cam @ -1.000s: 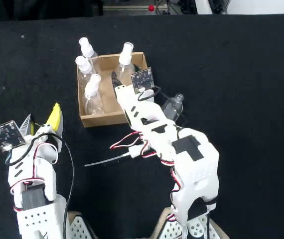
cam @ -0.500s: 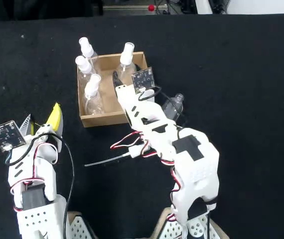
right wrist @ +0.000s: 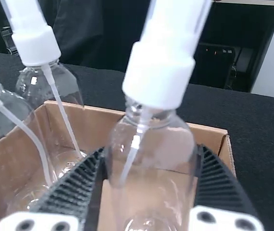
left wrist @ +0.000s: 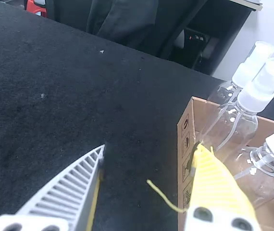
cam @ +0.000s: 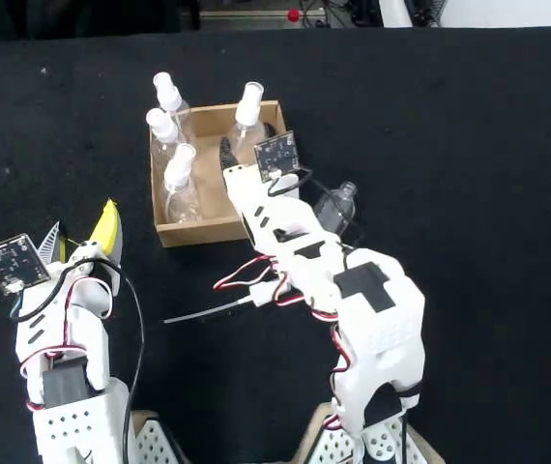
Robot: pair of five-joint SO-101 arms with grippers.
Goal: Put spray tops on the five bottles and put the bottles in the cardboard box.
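Black table (cam: 469,145), right tool (right wrist: 151,153) opened around capped bottle (right wrist: 151,122) in printed cardboard box (cam: 198,232), left tool (left wrist: 150,148) apart.

Four spray-topped bottles (cam: 183,166) (cam: 162,127) (cam: 168,94) (cam: 247,102), one uncapped bottle (cam: 337,204), one loose spray top (cam: 208,310), one cardboard box (cam: 198,232).

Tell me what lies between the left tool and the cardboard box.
Only bare black tabletop. In the high view the left tool stands short of the cardboard box, with nothing on the stretch between.
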